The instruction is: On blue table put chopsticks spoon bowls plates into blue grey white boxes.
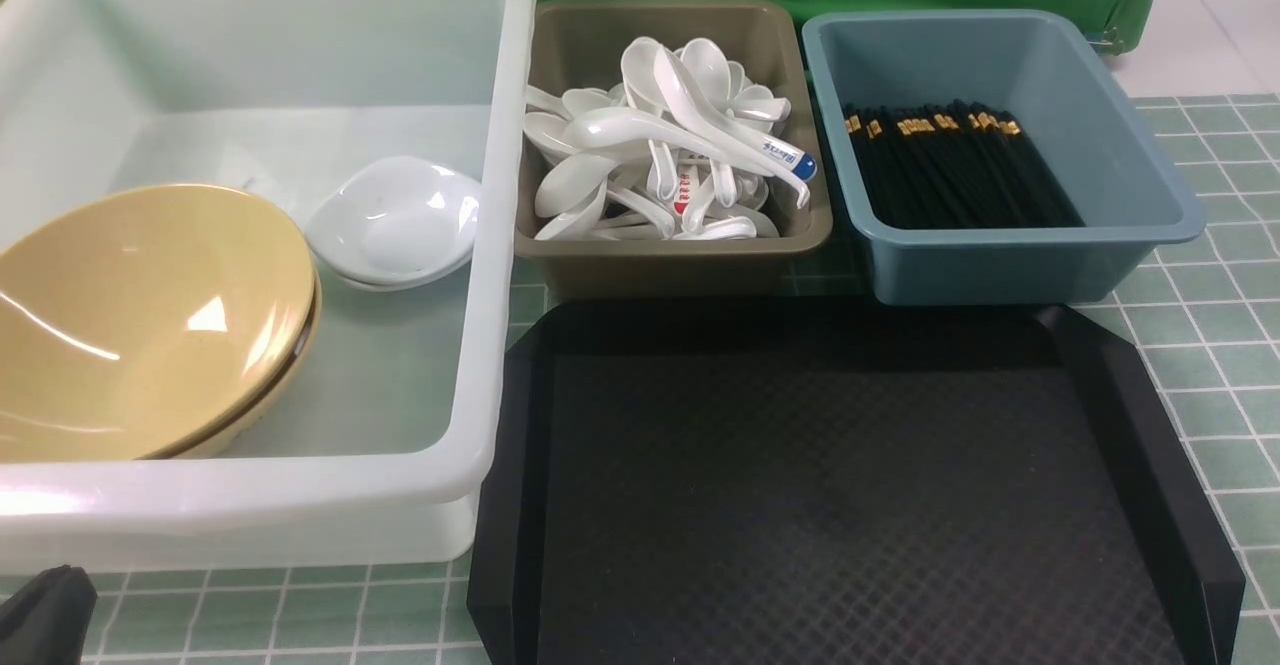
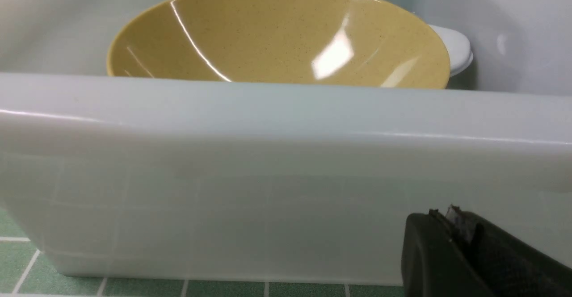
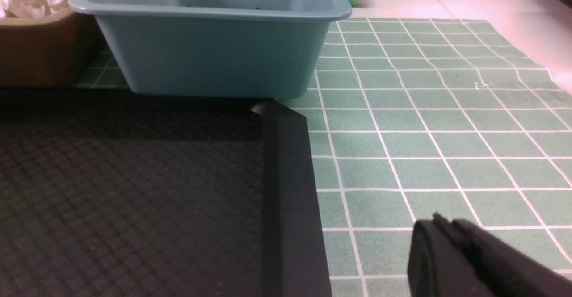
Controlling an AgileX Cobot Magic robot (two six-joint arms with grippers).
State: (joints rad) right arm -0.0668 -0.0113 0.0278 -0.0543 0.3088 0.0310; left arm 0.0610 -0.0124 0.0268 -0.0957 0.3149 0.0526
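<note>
A: Where is there open room?
B: The black tray [image 1: 850,485] at near centre lies bare, and tiled surface [image 3: 424,131] stretches open to its right.
A: The claws?
B: The left claw [image 2: 451,225] sits low before the white box's [image 1: 480,275] near wall, pressed together, holding nothing. The right claw [image 3: 447,234] hovers over the tiles right of the tray, pressed together, holding nothing.
A: And the rest?
B: Yellow bowls [image 1: 140,325] and white plates [image 1: 395,220] lie in the white box; spoons [image 1: 670,150] fill the grey box [image 1: 640,255]; chopsticks [image 1: 950,170] lie in the blue box [image 1: 1000,265], far right.
</note>
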